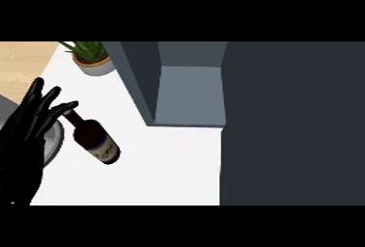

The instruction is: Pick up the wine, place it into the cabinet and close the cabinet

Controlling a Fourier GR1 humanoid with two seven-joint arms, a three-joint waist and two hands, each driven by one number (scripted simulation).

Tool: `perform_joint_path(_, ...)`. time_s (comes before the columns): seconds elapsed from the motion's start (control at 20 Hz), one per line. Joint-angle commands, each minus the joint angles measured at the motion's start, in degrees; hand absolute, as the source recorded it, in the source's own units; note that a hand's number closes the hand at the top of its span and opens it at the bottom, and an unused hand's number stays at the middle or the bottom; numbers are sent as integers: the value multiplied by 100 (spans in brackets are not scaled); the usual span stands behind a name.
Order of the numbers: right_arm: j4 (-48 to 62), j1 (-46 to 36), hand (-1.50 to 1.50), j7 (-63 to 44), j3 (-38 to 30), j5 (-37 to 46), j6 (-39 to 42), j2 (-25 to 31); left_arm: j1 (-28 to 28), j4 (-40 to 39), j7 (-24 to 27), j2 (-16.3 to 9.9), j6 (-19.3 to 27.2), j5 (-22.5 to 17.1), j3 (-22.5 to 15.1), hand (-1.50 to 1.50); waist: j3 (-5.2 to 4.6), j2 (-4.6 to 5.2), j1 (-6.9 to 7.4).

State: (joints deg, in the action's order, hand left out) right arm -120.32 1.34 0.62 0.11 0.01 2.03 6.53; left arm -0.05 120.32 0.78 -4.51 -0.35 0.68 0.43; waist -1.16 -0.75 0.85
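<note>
Dark wine bottle point(94, 139) (upright) beside left hand point(28, 130)

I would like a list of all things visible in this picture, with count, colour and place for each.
wine bottle: 1, dark with a pale label, on the counter at left, neck pointing up-left.
plant: 1, green in a grey pot, counter's far left.
cabinet: 1, grey-blue, open, top centre.
door: 1, dark grey, fills the right side.
plate: 1, grey, left edge, partly hidden.
counter: 1, white.
floor: wood-coloured, top left.
left robot hand: 1, black, open, fingers up, at the left edge by the bottle's neck.
</note>
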Motion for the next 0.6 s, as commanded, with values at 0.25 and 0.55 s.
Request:
perform_joint_path(0.25,-704,535,-150,-125,208,89,-143,-226,-1112,-716,-522,-1172,-1702,-2215,776,-150,111,77,-251)
perform_joint_path(0.55,-1632,1058,-150,-1413,734,-1110,440,-81,-972,-629,-2330,-1349,-1686,-4087,919,-150,117,36,-147)
